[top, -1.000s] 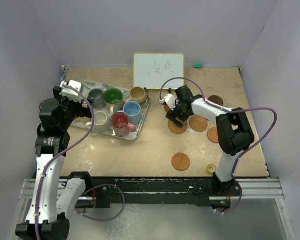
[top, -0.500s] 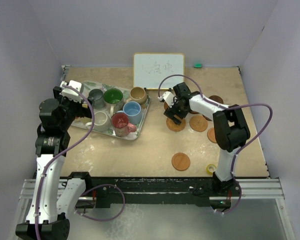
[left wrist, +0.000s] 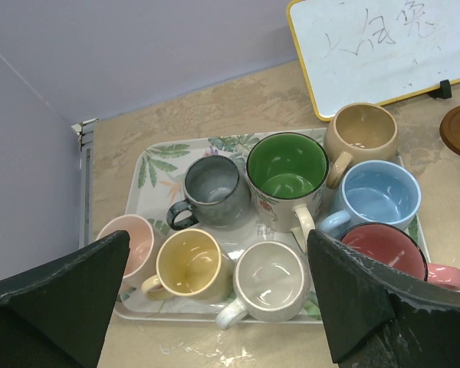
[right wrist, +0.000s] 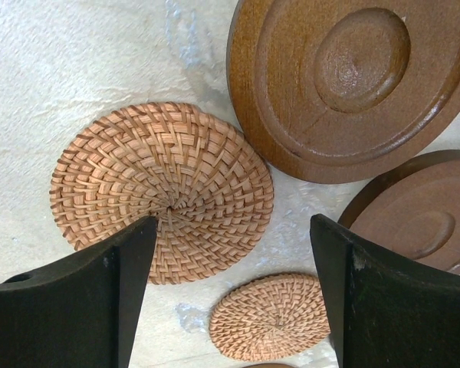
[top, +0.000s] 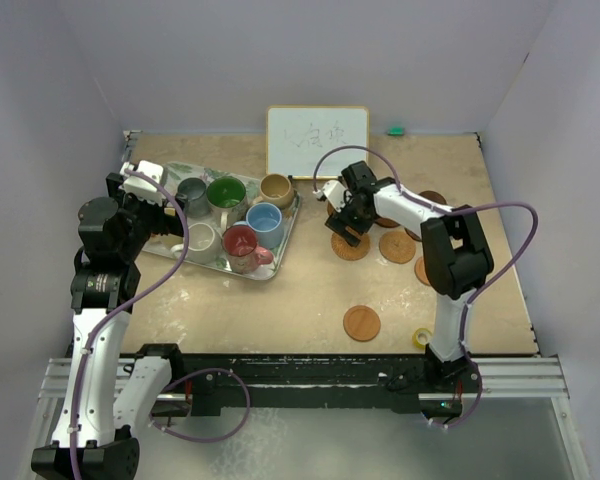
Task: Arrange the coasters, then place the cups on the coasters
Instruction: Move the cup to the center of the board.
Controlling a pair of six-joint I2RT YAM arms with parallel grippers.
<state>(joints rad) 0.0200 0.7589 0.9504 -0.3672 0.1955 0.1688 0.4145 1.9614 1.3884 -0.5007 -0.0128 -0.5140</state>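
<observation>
Leaf-print tray (left wrist: 149, 165) sits left-rear on table (left wrist: 215, 107); whiteboard (left wrist: 383, 46) at rear, scrawl unreadable. On tray: 8 glazed mugs (left wrist: 287, 165), diff colours, pink half hidden by my left pincer (left wrist: 217, 249), spread wide, empty. Right pincer (right wrist: 231, 230), wide too, over woven coaster (right wrist: 161, 184) mid-table, beside ringed dark-wood coasters (right wrist: 353, 84), one cut off.

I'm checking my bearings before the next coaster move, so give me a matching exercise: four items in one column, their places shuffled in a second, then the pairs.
Things:
1. green mug
2. pink mug
3. large woven coaster
4. yellow tape roll

Places:
A. near the table front edge, beside the right arm
B. framed by the open right end effector in its wrist view
C. on the tray, between grey mug and tan mug
D. at the tray's end, beside the yellow mug

Pairs: 1-C, 2-D, 3-B, 4-A
</observation>
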